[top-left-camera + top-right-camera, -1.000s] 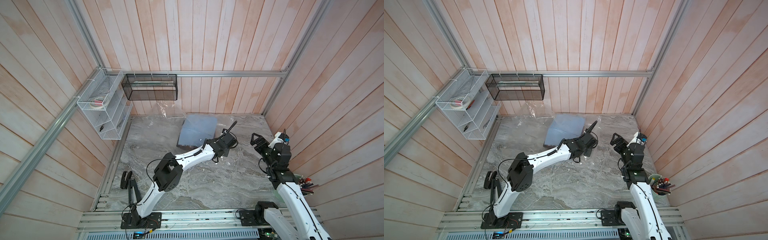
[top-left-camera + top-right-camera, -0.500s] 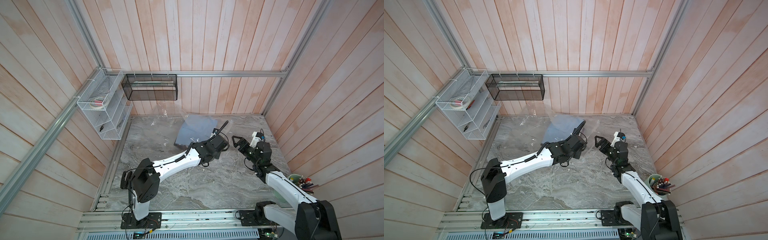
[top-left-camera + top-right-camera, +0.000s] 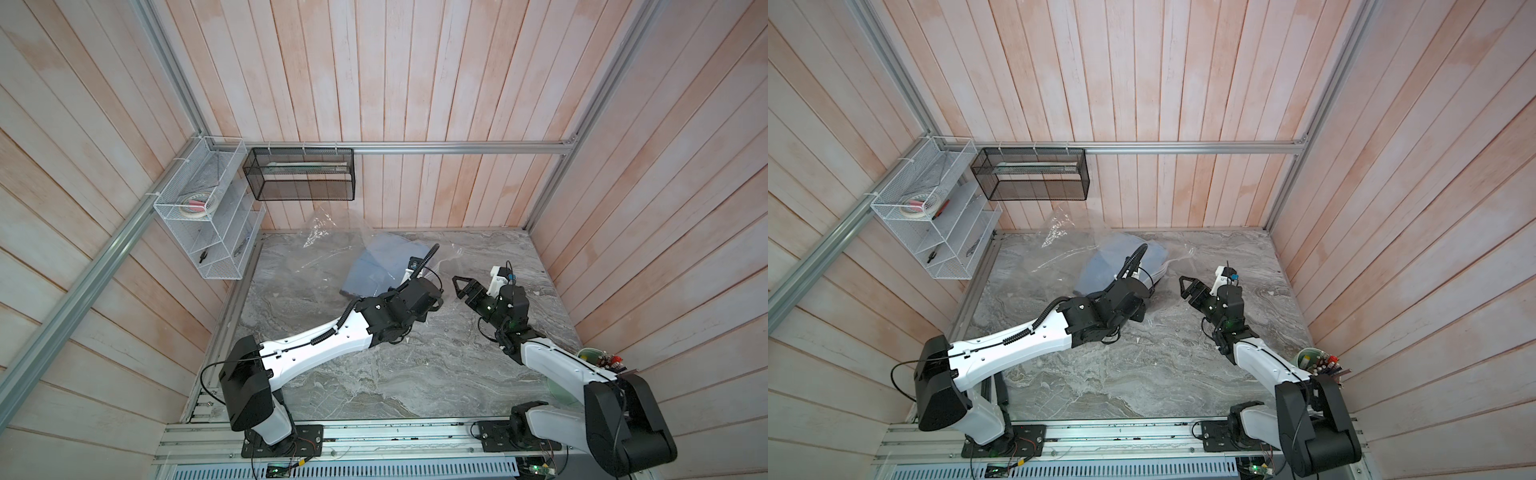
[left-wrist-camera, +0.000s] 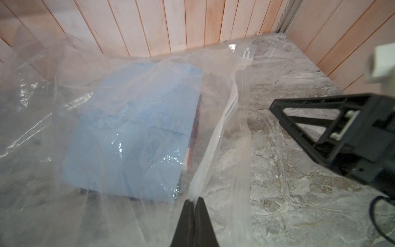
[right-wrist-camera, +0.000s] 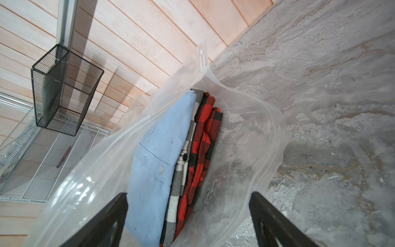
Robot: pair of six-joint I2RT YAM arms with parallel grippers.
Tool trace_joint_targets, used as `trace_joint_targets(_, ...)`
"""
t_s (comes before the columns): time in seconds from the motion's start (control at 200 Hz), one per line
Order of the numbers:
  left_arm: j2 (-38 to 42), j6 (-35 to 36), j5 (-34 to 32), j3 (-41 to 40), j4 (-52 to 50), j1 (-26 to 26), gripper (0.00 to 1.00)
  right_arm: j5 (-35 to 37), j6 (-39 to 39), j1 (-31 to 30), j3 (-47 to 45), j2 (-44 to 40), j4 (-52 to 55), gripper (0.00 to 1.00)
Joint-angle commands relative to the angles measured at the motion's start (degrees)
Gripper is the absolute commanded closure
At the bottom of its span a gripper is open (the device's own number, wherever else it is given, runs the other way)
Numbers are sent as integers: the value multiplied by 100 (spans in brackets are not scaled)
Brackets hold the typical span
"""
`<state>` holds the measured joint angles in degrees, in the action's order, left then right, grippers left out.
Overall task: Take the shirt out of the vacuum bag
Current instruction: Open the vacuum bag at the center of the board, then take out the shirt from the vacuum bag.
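Observation:
The vacuum bag [image 3: 324, 245] [image 3: 1059, 245], clear and crinkly, lies at the back of the marble table with its mouth held open. Inside is a folded stack. The light blue shirt [image 3: 374, 270] [image 4: 132, 128] [image 5: 158, 149] lies on top. Under it are a grey-white check shirt [image 5: 179, 171] and a red-black check shirt [image 5: 203, 139]. My left gripper [image 4: 194, 200] is shut on the bag's upper lip [image 4: 215, 136] and holds it up. My right gripper [image 3: 461, 291] [image 3: 1187, 289] [image 5: 188, 193] is open just outside the mouth. It points at the stack and holds nothing.
A black mesh basket [image 3: 299, 174] [image 5: 62, 92] hangs on the back wall above the bag. A white wire shelf [image 3: 208, 212] is on the left wall. A cup of pens [image 3: 1316, 361] stands at the right front corner. Wooden walls close in three sides.
My right arm has swung in from the right wall to the bag's mouth. My left gripper, still shut on the bag's lip, has drawn back to the left and higher.

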<state>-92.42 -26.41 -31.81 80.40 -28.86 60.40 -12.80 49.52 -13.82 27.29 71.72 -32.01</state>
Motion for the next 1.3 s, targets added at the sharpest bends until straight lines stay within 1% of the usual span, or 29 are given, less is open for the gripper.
trace_joint_targets(0.0, 97, 136, -265, 76, 411, 187, 100, -206, 123, -100, -117, 247, -647, 11)
trace_joint_targets(0.045, 45, 140, -355, 134, 370, 262, 100, -169, 95, -189, -105, 352, -780, 12)
trace_joint_targets(0.115, 18, 129, -509, 210, 320, 368, 100, -127, -32, -400, -23, 555, -951, 18)
trace_joint_targets(0.185, 69, 105, -551, 195, 348, 419, 100, 85, -119, -660, 90, 769, -999, 18)
trace_joint_targets(0.245, 144, 76, -554, 129, 388, 446, 100, 129, -135, -823, 131, 1000, -1265, 29)
trace_joint_targets(0.28, 194, 54, -544, 80, 398, 462, 100, 147, -99, -898, 153, 1161, -1430, 31)
trace_joint_targets(0.525, 498, 0, -519, -571, 659, 569, 100, 73, 35, -1070, 679, 2289, -1905, 30)
trace_joint_targets(0.73, 755, 35, -552, -1114, 932, 578, 100, -49, 19, -1080, 1101, 2794, -1989, 31)
trace_joint_targets(0.85, 790, 29, -581, -1259, 1051, 578, 100, -87, 25, -1126, 1235, 2923, -2020, 31)
trace_joint_targets(1.065, 672, 74, -642, -1202, 1073, 578, 100, -69, -37, -1338, 1310, 2893, -1969, 32)
trace_joint_targets(1.295, 707, 57, -685, -1301, 1196, 578, 100, -105, 65, -1487, 1141, 2831, -2055, 32)
